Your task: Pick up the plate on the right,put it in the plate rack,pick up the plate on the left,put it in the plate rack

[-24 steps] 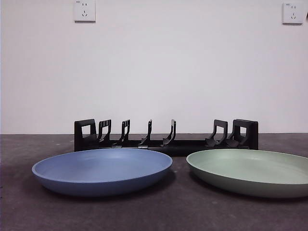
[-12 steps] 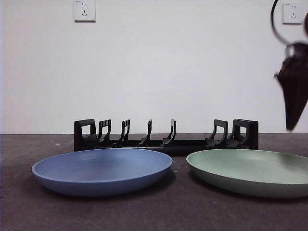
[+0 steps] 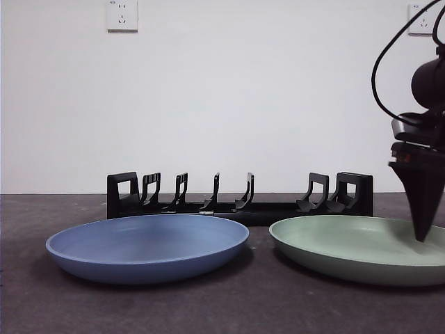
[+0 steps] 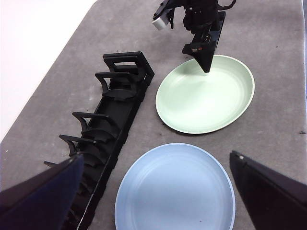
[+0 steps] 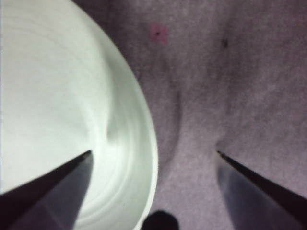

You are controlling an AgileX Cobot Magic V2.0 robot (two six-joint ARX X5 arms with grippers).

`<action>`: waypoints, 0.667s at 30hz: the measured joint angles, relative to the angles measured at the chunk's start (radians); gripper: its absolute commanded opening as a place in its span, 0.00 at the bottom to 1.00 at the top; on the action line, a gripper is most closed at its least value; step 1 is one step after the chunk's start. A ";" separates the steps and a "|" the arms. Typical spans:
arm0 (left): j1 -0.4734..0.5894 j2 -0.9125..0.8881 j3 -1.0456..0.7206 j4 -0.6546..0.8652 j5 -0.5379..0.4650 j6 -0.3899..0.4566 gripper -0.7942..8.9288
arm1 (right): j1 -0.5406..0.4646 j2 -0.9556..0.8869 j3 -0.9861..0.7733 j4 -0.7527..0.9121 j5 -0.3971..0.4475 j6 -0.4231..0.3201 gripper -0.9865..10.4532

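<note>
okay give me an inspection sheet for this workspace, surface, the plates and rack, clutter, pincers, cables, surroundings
Surface: dark grey table, small pink mark beside the green plate.
Job's things: green plate and blue plate lie flat in front of the plate rack; rack slots hold nothing.
Clutter: nothing seen.
Pincers: right pincer open, straddling the green plate's rim, one jaw over the plate, one over the table; left pincer open, high above the blue plate.
Cables: black cable looping off the right arm.
Surroundings: white wall, two sockets.
</note>
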 measured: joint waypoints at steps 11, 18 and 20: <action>0.000 0.017 0.000 0.001 0.000 0.000 0.81 | 0.001 0.031 0.003 0.016 0.007 0.000 0.12; 0.000 0.018 0.000 0.002 0.000 0.000 0.81 | 0.000 0.027 0.010 0.028 -0.044 -0.020 0.08; -0.003 0.018 0.000 0.004 0.000 0.000 0.81 | 0.000 0.027 0.010 0.030 -0.056 -0.024 0.08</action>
